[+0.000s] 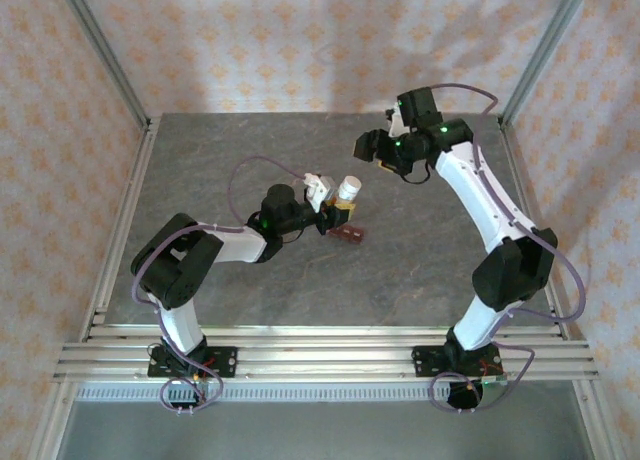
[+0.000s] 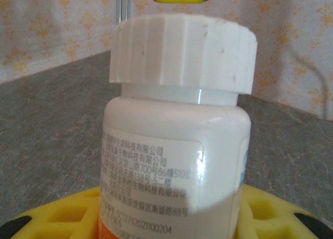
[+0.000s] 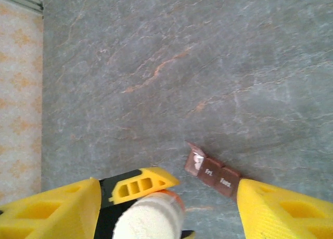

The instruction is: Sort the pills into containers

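L: my left pincer (image 1: 338, 206) pinches white bottle (image 1: 348, 188) | R: my right pincer (image 1: 368, 148) spread | containers (image 1: 349, 236) on counter (image 1: 430, 270) near bottle

My containers (image 3: 213, 174) were one dark reddish-brown strip of joined square boxes, lying flat and aslant on the grey tabletop (image 3: 156, 67). Two lids were shut and bore white day labels. The end lid stood up, with something white inside.
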Robot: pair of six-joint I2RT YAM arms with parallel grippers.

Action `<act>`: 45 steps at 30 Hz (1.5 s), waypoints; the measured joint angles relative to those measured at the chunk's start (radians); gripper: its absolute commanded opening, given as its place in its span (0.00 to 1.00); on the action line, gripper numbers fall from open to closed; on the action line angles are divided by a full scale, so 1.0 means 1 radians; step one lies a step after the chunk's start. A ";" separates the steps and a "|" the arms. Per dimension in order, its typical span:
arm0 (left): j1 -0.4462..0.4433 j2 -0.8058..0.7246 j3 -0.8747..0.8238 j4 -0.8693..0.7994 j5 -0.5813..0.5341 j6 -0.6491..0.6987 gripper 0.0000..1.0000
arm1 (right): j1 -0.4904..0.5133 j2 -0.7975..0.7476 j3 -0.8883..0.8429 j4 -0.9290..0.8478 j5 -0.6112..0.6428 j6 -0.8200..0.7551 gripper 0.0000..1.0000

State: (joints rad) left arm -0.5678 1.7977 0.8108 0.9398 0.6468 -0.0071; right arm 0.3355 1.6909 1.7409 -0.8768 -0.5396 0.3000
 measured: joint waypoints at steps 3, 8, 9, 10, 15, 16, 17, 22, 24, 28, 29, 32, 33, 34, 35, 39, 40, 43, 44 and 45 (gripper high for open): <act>0.000 0.000 0.000 0.000 0.003 0.000 0.00 | -0.005 -0.006 0.000 -0.023 -0.003 -0.083 0.71; 0.000 0.000 0.000 0.000 0.011 0.000 0.00 | -0.003 -0.042 -0.003 -0.069 -0.038 -0.239 0.71; 0.000 0.000 0.000 0.000 0.012 -0.001 0.00 | -0.003 -0.049 -0.003 -0.079 -0.045 -0.265 0.71; 0.000 0.000 0.000 0.000 0.016 -0.001 0.00 | -0.003 -0.054 -0.003 -0.087 -0.051 -0.282 0.71; 0.000 0.000 0.000 0.000 0.027 -0.003 0.00 | 0.000 -0.060 -0.005 -0.122 -0.077 -0.354 0.72; 0.000 0.000 0.000 0.000 0.027 -0.003 0.00 | 0.000 -0.060 -0.005 -0.127 -0.083 -0.361 0.72; 0.000 0.000 0.000 0.000 0.027 -0.003 0.00 | 0.002 -0.060 -0.005 -0.129 -0.088 -0.367 0.72; 0.000 0.000 0.000 0.000 0.027 -0.003 0.00 | 0.028 -0.040 -0.004 -0.133 -0.106 -0.388 0.72; 0.000 0.000 0.000 0.000 0.027 -0.003 0.00 | 0.043 -0.016 -0.002 -0.141 -0.112 -0.396 0.72; 0.000 0.000 0.000 0.000 0.027 -0.003 0.00 | 0.060 0.024 0.005 -0.154 -0.112 -0.410 0.70; 0.000 0.000 0.000 0.000 0.027 -0.003 0.00 | 0.060 0.031 0.005 -0.156 -0.112 -0.410 0.69; -0.001 0.000 0.002 -0.001 0.027 -0.003 0.00 | 0.059 0.043 0.006 -0.157 -0.112 -0.414 0.66; -0.002 0.000 0.005 -0.001 0.027 -0.003 0.00 | 0.059 0.047 0.008 -0.157 -0.112 -0.414 0.66; -0.002 0.000 0.007 -0.001 0.027 -0.003 0.00 | 0.059 0.049 0.010 -0.157 -0.113 -0.414 0.65; -0.002 0.000 0.008 0.000 0.027 -0.003 0.00 | 0.059 0.052 0.012 -0.157 -0.114 -0.414 0.65; -0.002 0.000 0.010 -0.001 0.029 -0.003 0.00 | 0.059 0.056 0.013 -0.156 -0.123 -0.414 0.58; -0.002 0.000 0.010 -0.001 0.029 -0.003 0.00 | 0.060 0.056 0.013 -0.156 -0.127 -0.412 0.55; -0.002 0.000 0.010 -0.005 0.029 -0.003 0.00 | 0.061 0.057 0.013 -0.156 -0.144 -0.408 0.45; -0.002 0.000 0.010 -0.006 0.030 -0.003 0.00 | 0.061 0.058 0.013 -0.156 -0.149 -0.407 0.42; -0.002 0.000 0.010 -0.008 0.030 -0.003 0.00 | 0.061 0.058 0.013 -0.155 -0.149 -0.405 0.40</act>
State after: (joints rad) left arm -0.5697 1.7973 0.8204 0.9318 0.6765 -0.0105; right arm 0.3969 1.7485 1.7542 -1.0317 -0.6884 -0.1047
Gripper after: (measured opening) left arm 0.433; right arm 0.433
